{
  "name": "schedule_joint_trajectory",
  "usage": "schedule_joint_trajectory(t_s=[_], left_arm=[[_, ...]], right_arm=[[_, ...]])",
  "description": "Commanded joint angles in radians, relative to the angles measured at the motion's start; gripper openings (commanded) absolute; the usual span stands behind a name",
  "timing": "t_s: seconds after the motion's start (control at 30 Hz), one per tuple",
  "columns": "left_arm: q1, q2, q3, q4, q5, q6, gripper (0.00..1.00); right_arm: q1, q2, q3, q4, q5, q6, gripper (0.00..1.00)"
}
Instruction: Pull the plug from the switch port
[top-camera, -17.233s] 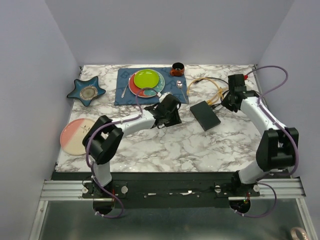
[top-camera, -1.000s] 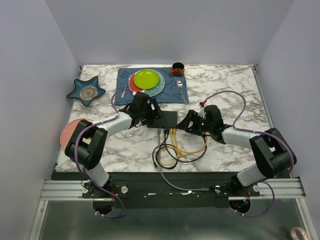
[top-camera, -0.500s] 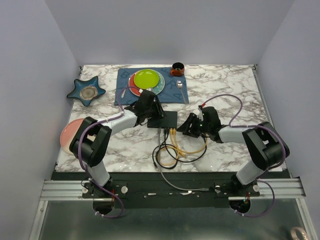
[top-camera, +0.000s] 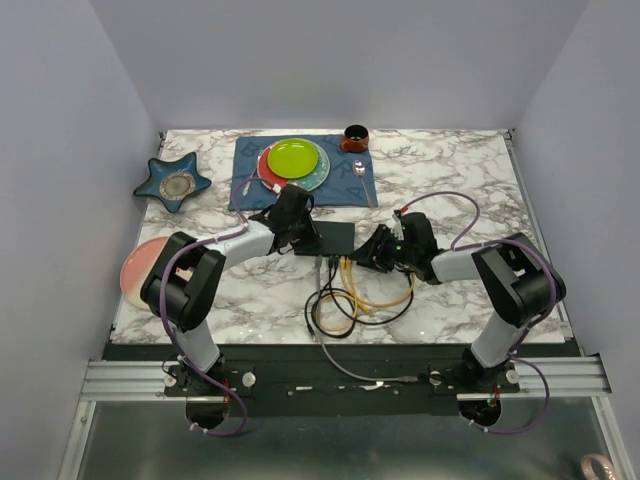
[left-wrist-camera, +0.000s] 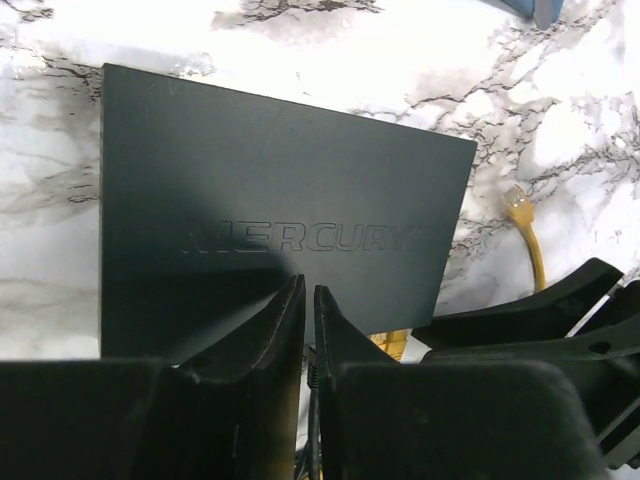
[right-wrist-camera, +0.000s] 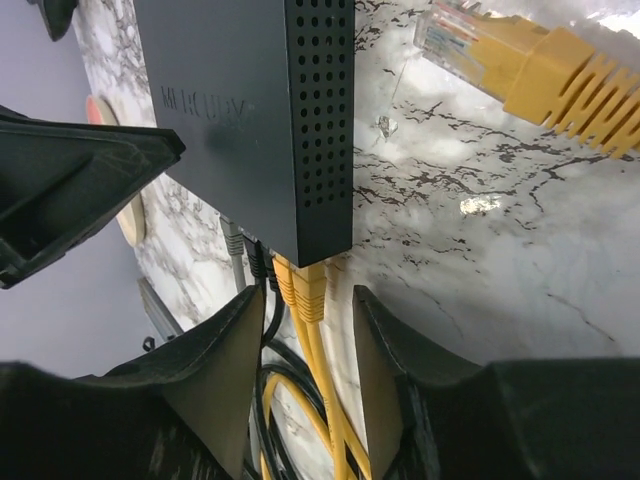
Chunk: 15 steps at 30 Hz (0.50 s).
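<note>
Top view, marble table (top-camera: 450, 170) w/ grey veins fills mid-frame.

- Upper centre: blue cloth mat (top-camera: 345, 190), lying flat.
- On the mat, left part: 3 stacked plates. Green plate (top-camera: 293, 157) on top, red plate (top-camera: 266, 172) peeking out lower left, pale blue plate (top-camera: 321, 172) showing at right.
- Brown cup (top-camera: 354, 137) at the mat's upper right corner, upright.
- Spoon (top-camera: 359, 170) on the mat just below the cup.
- Upper left: blue star-shaped dish (top-camera: 157, 188), sth round & greyish in its middle, can't tell what.
- Left edge, lower down: pink round plate (top-camera: 138, 272), partly hidden.
</note>
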Motion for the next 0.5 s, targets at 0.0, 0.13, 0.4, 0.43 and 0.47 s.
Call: schedule_joint_trajectory(t_s=[0.0, 0.13, 0.4, 0.43, 0.47], left_arm=[[-0.002, 0.023, -0.027, -0.021, -0.036, -0.012, 0.19], [-0.002, 0.025, -0.03, -0.021, -0.036, -0.014, 0.18], [-0.002, 0.02, -0.042, -0.015, -0.036, -0.016, 0.12], [-0.002, 0.019, -0.042, -0.015, -0.036, -0.017, 0.12], [0.0, 0.017, -0.044, -0.015, -0.034, -0.017, 0.12]], right_arm=[[0.001, 0.035, 0.016, 0.066, -0.043, 0.03, 0.47], [0.001, 0.045, 0.019, 0.06, -0.039, 0.026, 0.47], [0.001, 0.074, 0.036, 0.066, -0.039, 0.05, 0.42], [0.001, 0.078, 0.039, 0.069, -0.04, 0.058, 0.42], [0.001, 0.083, 0.037, 0.087, -0.042, 0.067, 0.42]])
